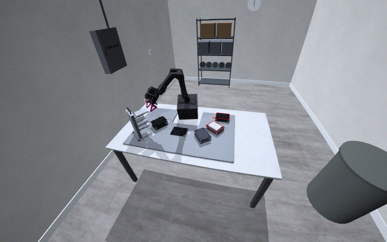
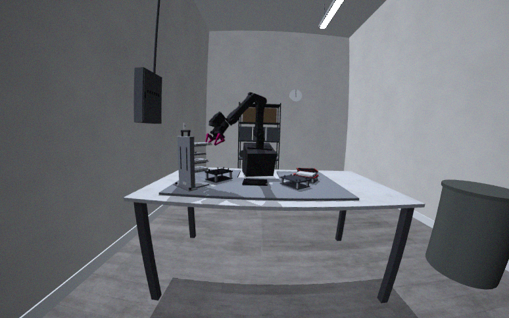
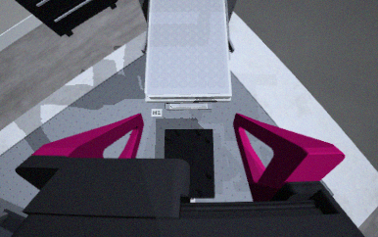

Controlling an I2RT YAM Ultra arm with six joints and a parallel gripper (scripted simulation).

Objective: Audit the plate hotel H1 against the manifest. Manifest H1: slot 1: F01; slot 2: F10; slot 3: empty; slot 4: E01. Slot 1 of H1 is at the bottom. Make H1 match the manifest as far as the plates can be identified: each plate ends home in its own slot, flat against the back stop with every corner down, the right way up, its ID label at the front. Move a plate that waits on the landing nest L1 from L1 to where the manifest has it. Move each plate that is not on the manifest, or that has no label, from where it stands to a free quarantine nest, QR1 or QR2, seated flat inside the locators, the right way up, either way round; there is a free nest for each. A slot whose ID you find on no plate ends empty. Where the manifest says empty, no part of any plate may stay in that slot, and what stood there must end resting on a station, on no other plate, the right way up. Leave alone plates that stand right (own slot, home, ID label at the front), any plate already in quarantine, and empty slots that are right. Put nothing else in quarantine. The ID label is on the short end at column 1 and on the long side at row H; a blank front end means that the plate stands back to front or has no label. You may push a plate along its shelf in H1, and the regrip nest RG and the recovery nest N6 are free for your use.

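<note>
The plate hotel H1 (image 1: pixel 136 125) stands at the left end of the grey mat, and it also shows in the exterior view (image 2: pixel 187 159). A pale plate (image 3: pixel 188 49) lies flat in its top slot, with the front end (image 3: pixel 188 97) facing me; I can read no label on it. The edge of a lower plate (image 3: pixel 186 106) shows just beneath. My gripper (image 3: pixel 188 118) is open and empty. Its magenta fingers stand just in front of the top plate, apart from it. It hangs by the top of the hotel.
A black raised nest (image 1: pixel 158 122) stands beside the hotel. A flat black nest (image 1: pixel 179 131) and a dark raised nest (image 1: pixel 202 134) follow to the right. One red-rimmed nest (image 1: pixel 214 127) holds a white plate; another (image 1: pixel 222 116) looks empty. The arm's base (image 1: pixel 187 107) stands behind.
</note>
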